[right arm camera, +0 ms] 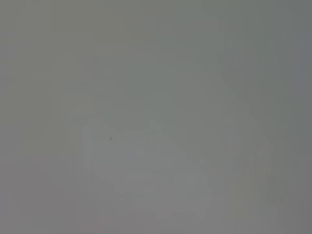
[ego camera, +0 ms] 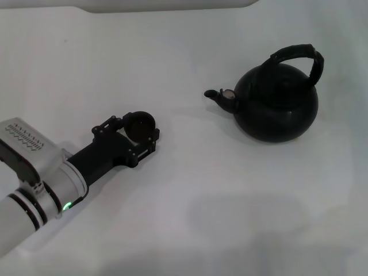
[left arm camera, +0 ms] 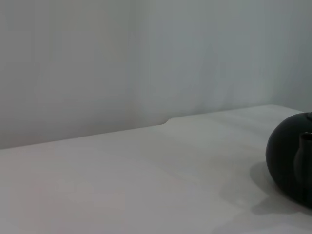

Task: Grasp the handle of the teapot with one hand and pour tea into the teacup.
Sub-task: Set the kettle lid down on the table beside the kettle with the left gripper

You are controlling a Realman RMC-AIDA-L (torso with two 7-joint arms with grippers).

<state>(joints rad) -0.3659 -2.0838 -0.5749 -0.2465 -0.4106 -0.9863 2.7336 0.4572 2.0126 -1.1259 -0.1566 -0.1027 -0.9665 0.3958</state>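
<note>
You're seeing teapot [ego camera: 277,103] sitting upright on white table [ego camera: 190,218], spout aiming toward L gripper [ego camera: 141,132]. Handle [ego camera: 299,57] arching over top, untouched. L gripper lying low, well left of teapot, fingers closing round teacup [ego camera: 140,123]. R arm not showing.

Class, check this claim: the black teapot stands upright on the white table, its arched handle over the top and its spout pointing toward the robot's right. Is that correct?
Not quite. In the head view the teapot stands upright on the table with its handle arched over the top, but its spout points toward the robot's left, toward the left gripper.
</note>
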